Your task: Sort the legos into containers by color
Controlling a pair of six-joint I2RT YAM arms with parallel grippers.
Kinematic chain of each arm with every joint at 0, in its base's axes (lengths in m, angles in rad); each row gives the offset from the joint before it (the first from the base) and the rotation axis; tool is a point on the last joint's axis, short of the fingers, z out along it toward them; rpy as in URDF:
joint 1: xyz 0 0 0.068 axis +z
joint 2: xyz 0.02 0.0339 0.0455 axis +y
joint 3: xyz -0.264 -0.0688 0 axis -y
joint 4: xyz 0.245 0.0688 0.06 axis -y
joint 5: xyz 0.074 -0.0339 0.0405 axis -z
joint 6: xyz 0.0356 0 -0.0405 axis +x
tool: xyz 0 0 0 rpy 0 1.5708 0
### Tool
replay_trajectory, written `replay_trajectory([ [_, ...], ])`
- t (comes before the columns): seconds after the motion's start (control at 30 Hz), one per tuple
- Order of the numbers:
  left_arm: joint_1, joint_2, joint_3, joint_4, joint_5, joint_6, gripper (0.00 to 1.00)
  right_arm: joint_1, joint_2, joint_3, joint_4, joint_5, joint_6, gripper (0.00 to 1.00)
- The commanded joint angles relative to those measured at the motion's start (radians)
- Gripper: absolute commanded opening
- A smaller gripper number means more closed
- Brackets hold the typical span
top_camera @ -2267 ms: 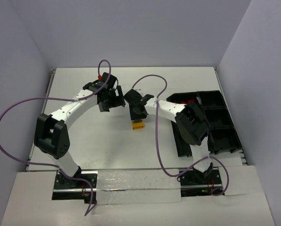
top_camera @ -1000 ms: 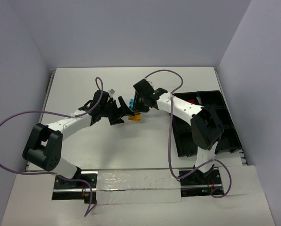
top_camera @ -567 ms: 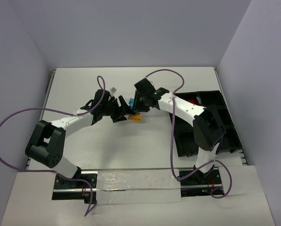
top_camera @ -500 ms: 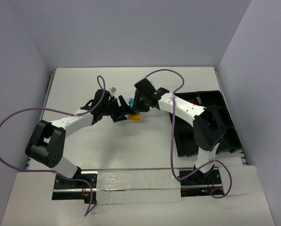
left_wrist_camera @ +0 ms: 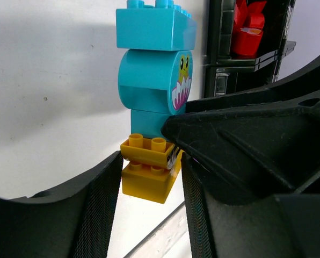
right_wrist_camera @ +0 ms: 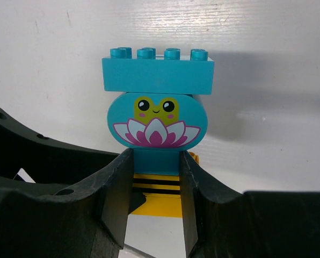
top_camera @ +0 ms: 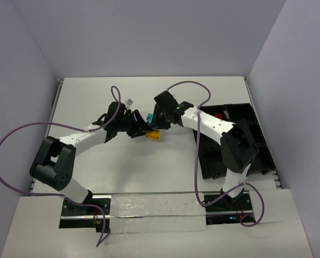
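Between the fingers of the left pincer sits a pair of small yellow-orange plastic bricks, and its jaws are still closing on both their sides for a grip. Just past them, farther from its palm, rises a cyan-blue plastic stack. The right pincer is clamped on that stack's narrow base, below a rounded piece printed with a frog on a lotus and a four-stud brick on top. The two colours are plugged together over the white table where the pincers meet, so the step in hand looks like pulling them apart. Farther off, to the right of the right pincer, lies the black plastic tray of joined rectangular bins. One far bin holds red bricks, and no brick shows in the bins that the right arm leaves uncovered. By that reckoning red is sorted, while cyan and yellow have yet to be separated and dropped into bins of their own.
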Motion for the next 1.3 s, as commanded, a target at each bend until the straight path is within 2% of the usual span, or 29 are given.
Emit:
replay_trajectory([
  [0.0,0.004,0.006,0.022,0.089,-0.001,-0.005,0.48,0.002,-0.074,-0.022,0.030,-0.041,0.016,0.24],
  [0.1,0.004,0.006,0.019,0.094,0.001,-0.006,0.38,0.003,-0.080,-0.033,0.036,-0.046,0.019,0.24],
  [0.17,0.004,0.006,0.018,0.095,0.007,-0.004,0.25,0.003,-0.080,-0.040,0.040,-0.053,0.023,0.24],
  [0.23,0.004,0.004,0.017,0.093,0.011,-0.002,0.16,0.003,-0.080,-0.041,0.042,-0.057,0.026,0.24],
  [0.27,0.004,0.001,0.016,0.089,0.015,0.000,0.07,0.002,-0.079,-0.042,0.043,-0.060,0.027,0.24],
  [0.33,0.004,-0.007,0.007,0.086,0.022,0.001,0.01,0.002,-0.074,-0.042,0.049,-0.068,0.031,0.24],
  [0.93,0.004,-0.113,-0.116,0.114,0.046,0.006,0.00,-0.038,0.057,0.046,0.067,-0.129,0.058,0.23],
  [1.27,0.004,-0.101,-0.106,0.095,0.046,0.027,0.00,-0.036,0.057,-0.023,0.083,-0.116,0.049,0.23],
])
